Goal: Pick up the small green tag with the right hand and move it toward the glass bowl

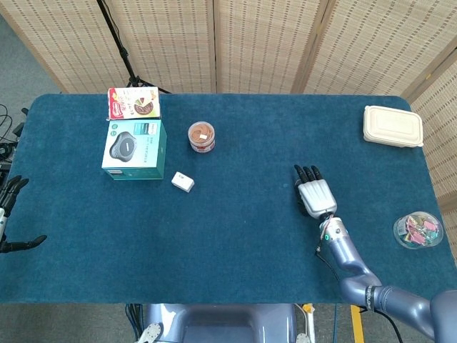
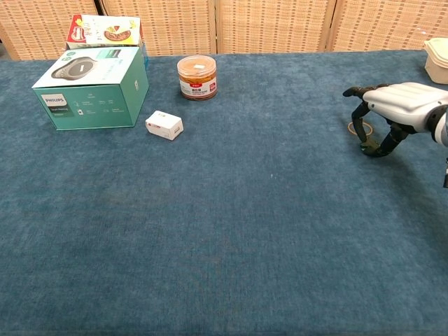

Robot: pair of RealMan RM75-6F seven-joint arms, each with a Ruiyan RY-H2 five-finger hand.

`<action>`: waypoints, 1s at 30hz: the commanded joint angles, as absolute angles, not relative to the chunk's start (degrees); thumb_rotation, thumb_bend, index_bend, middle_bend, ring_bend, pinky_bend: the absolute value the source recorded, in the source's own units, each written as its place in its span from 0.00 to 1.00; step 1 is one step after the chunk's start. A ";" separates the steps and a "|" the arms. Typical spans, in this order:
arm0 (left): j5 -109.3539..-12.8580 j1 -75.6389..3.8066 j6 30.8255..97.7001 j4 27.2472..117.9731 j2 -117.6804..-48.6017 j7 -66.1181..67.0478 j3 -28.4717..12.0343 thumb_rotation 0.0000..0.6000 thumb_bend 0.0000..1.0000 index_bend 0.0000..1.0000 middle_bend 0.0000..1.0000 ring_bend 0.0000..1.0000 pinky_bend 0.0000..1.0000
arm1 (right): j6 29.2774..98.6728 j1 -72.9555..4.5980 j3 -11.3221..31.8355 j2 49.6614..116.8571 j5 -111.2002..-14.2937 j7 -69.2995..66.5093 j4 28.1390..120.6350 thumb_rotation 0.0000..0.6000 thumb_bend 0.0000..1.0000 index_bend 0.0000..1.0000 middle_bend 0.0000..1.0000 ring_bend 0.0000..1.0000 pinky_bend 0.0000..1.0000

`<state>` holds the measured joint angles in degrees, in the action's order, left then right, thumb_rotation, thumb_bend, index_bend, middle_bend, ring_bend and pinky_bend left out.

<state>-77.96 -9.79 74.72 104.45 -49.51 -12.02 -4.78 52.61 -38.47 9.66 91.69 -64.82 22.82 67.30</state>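
Green tag [image 2: 369, 145] under right hand [image 2: 395, 105], mid-right on blue table [image 2: 231, 231] | thumb and fingers curled round it, grip unconfirmed | judged light, thin, stiff; pinch edges | glass bowl [image 1: 418, 230] near right | left hand [image 1: 8, 214] idle, spread.

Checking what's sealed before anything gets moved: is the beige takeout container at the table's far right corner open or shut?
Shut. In the head view the takeout container lies flat with its lid down over the base, and no contents show.

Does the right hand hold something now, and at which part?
Cannot be told: the right hand arches over the cloth, its fingers curled down, and the green tag shows at their tips.
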 commanded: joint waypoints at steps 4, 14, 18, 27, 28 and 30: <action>-77.95 -9.83 74.63 104.50 -49.49 -12.03 -4.78 1.00 0.00 0.00 0.00 0.00 0.00 | 52.91 -38.37 9.60 91.11 -64.84 22.90 67.94 1.00 0.82 0.57 0.00 0.00 0.00; -77.91 -9.82 74.60 104.57 -49.42 -12.00 -4.76 1.00 0.00 0.00 0.00 0.00 0.00 | 53.21 -38.43 9.64 90.57 -64.56 23.18 68.90 1.00 0.83 0.57 0.00 0.00 0.00; -77.79 -9.84 74.53 104.53 -49.42 -11.99 -4.77 1.00 0.00 0.00 0.00 0.00 0.00 | 53.38 -38.51 9.79 90.38 -64.41 23.31 69.08 1.00 0.83 0.57 0.00 0.00 0.00; -77.55 -9.88 74.42 104.58 -49.42 -11.82 -4.82 1.00 0.00 0.00 0.00 0.00 0.00 | 53.15 -38.62 10.06 89.86 -63.38 23.56 68.70 1.00 0.84 0.57 0.00 0.00 0.00; -77.58 -9.87 74.42 104.62 -49.42 -11.77 -4.79 1.00 0.00 0.00 0.00 0.00 0.00 | 53.15 -38.60 10.06 89.76 -63.30 23.55 68.67 1.00 0.84 0.57 0.00 0.00 0.00; -77.58 -9.88 74.44 104.68 -49.42 -11.69 -4.80 1.00 0.00 0.00 0.00 0.00 0.00 | 53.13 -38.60 10.05 89.65 -63.23 23.51 68.64 1.00 0.84 0.57 0.00 0.00 0.00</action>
<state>-77.59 -9.88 74.43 104.67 -49.42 -11.69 -4.79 53.14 -38.60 10.05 89.66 -63.24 23.52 68.64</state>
